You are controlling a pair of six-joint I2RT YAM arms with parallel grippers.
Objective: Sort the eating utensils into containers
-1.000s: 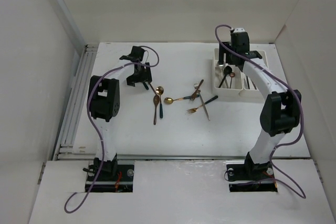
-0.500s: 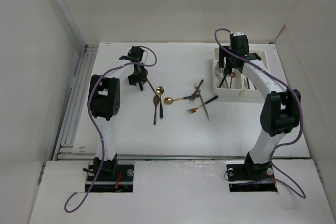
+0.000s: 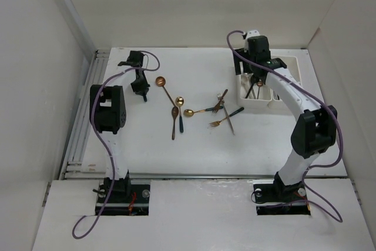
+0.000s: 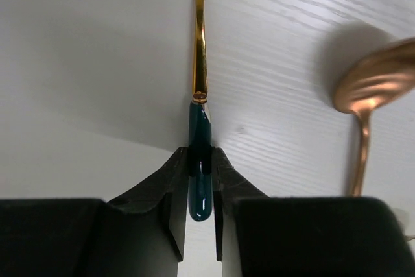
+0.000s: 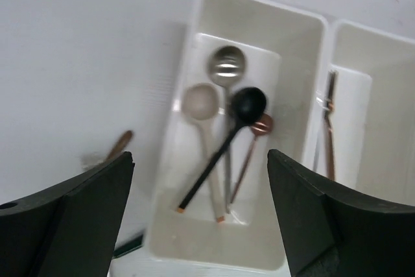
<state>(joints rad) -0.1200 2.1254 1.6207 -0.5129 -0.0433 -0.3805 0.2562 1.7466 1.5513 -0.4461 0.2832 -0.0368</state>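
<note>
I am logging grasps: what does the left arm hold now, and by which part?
A slim gold utensil with a dark green handle; the left fingers pinch that handle near its end.

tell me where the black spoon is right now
In the right wrist view, the black spoon lies slanted in the bin on the picture's left, among a pale spoon, a silver spoon and a small copper spoon.

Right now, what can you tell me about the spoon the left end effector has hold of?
The gold spoon is slim and shiny, its dark teal handle meeting the stem at a small collar. Its bowl is mostly cut off at the top of the wrist view. The left end effector pinches the handle near its rounded tip, both fingers against it.
</note>
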